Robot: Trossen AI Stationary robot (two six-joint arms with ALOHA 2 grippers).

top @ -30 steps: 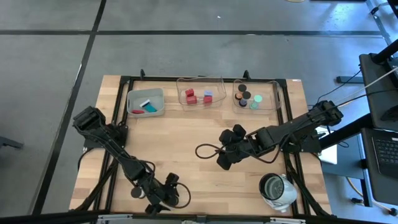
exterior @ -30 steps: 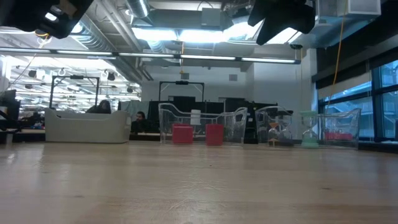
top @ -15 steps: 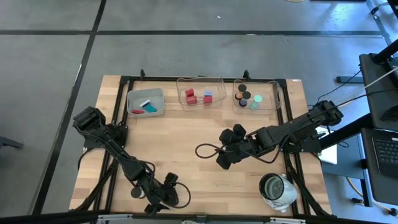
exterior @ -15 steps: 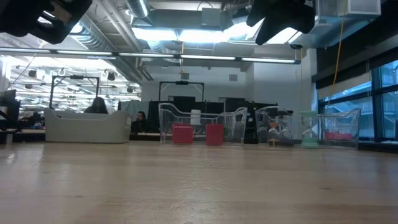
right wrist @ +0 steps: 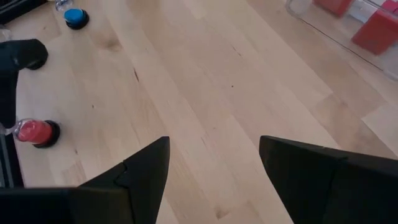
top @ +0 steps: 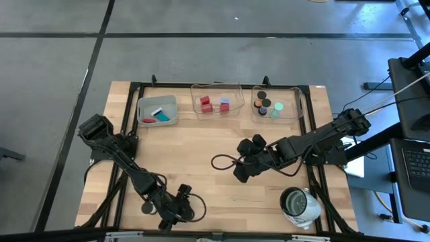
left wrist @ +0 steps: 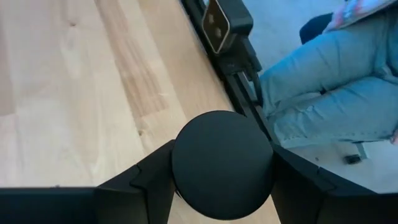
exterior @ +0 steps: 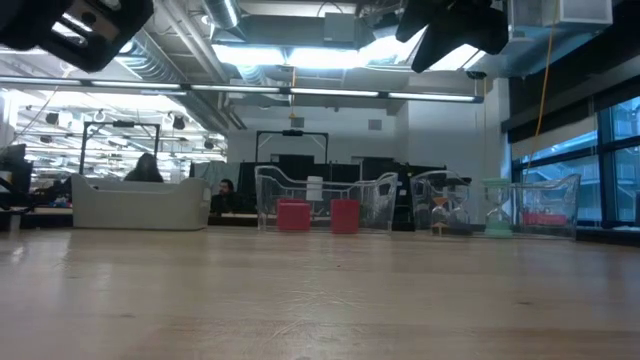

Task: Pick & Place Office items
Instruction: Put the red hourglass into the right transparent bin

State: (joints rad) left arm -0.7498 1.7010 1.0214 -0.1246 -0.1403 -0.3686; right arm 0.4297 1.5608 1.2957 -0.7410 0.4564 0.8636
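Two black jointed arms (top: 127, 165) trailing looped black cables, ending in dark, angular fingers (right wrist: 146, 171)

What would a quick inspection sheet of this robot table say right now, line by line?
Surface: wooden table, middle bare.
Job's things: office items sorted in three trays along the far edge: grey tray, middle clear tray, right clear tray.
Clutter: silvery-white round container at the near right corner.
Grippers: left gripper near the front edge, shut on a black round cap; right gripper open above mid-table, empty.
Cables: black loop by the right arm.
Surroundings: a person's jeans-clad legs beside the table.
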